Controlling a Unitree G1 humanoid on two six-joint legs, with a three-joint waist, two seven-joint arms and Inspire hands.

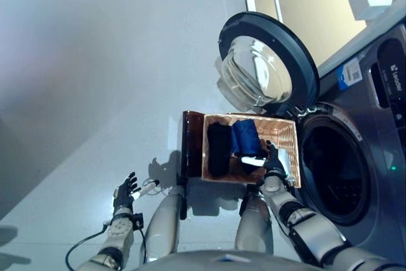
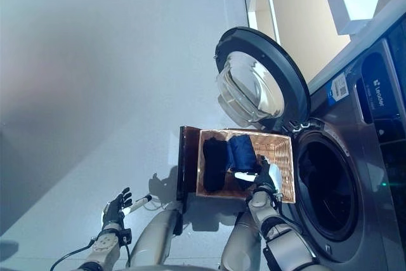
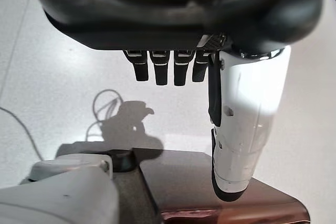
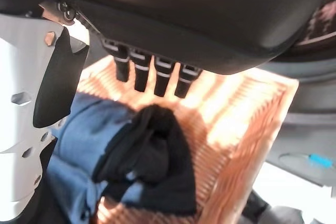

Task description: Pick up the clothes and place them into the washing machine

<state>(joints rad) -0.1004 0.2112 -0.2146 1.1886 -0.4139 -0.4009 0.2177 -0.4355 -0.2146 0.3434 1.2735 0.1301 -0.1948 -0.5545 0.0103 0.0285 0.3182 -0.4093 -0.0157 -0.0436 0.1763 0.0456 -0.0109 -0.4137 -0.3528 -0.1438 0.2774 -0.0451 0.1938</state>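
Observation:
A shallow wicker basket [image 1: 288, 147] rests on a low dark brown box [image 1: 192, 144] beside the washing machine [image 1: 374, 157]. A black cloth [image 1: 219, 149] and a blue cloth [image 1: 244, 136] lie in it. My right hand [image 1: 273, 160] hovers over the basket's near side, open and holding nothing. In the right wrist view its straight fingers [image 4: 155, 77] are above the blue cloth [image 4: 73, 140] and a black cloth [image 4: 155, 156]. My left hand [image 1: 125, 191] is open over the floor, to the left of the box.
The machine's round door [image 1: 266, 65] stands open behind the basket, and the dark drum [image 1: 333, 169] is to the right of it. Grey floor [image 1: 95, 80] spreads out on the left. The left wrist view shows the brown box [image 3: 178, 182] past the hand [image 3: 178, 14].

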